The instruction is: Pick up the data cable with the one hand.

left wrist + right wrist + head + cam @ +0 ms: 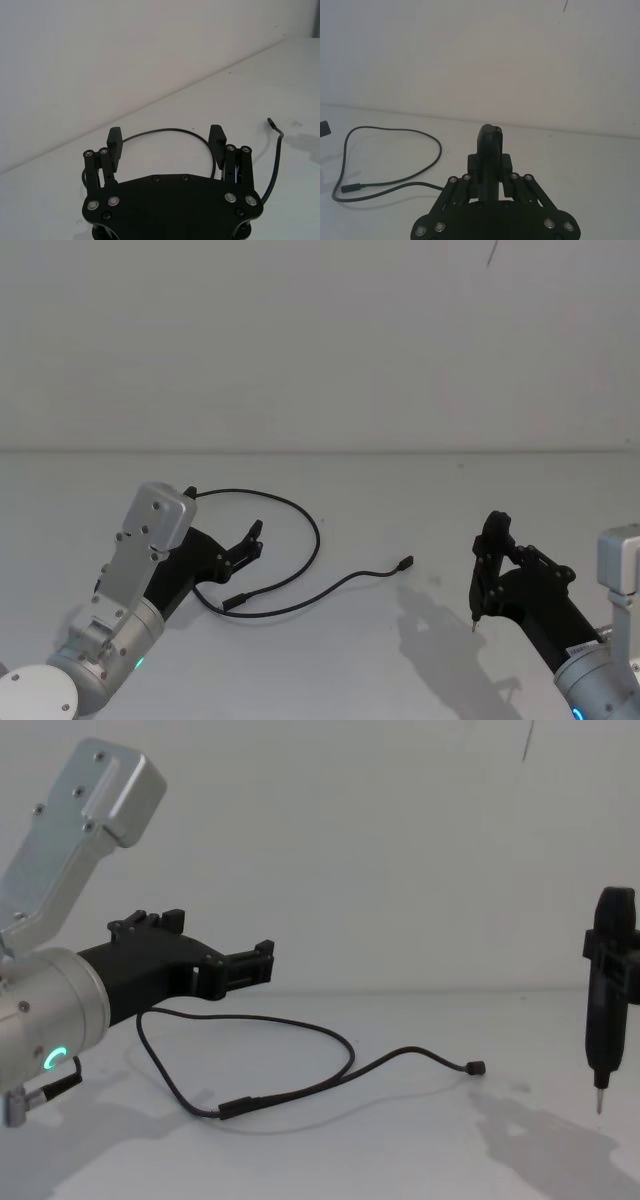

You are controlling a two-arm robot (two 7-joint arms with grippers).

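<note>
Left gripper (255,538) spread above data cable (318,530) loop; right gripper (498,545) clasps tool (600,1030)

Cable (318,535): smooth, matt black, rubbery-looking. Left gripper (165,134): matt black plastic with shiny metal screws; its wrist housing (90,790) is satin silver metal. Tool (610,990) in the right gripper (490,172): black plastic, metal tip. Table (400,670): smooth matt white.

plain white worktop (350,670); thin black data cable (317,535) lies on it in a loose open loop, one plug near the middle.
</note>
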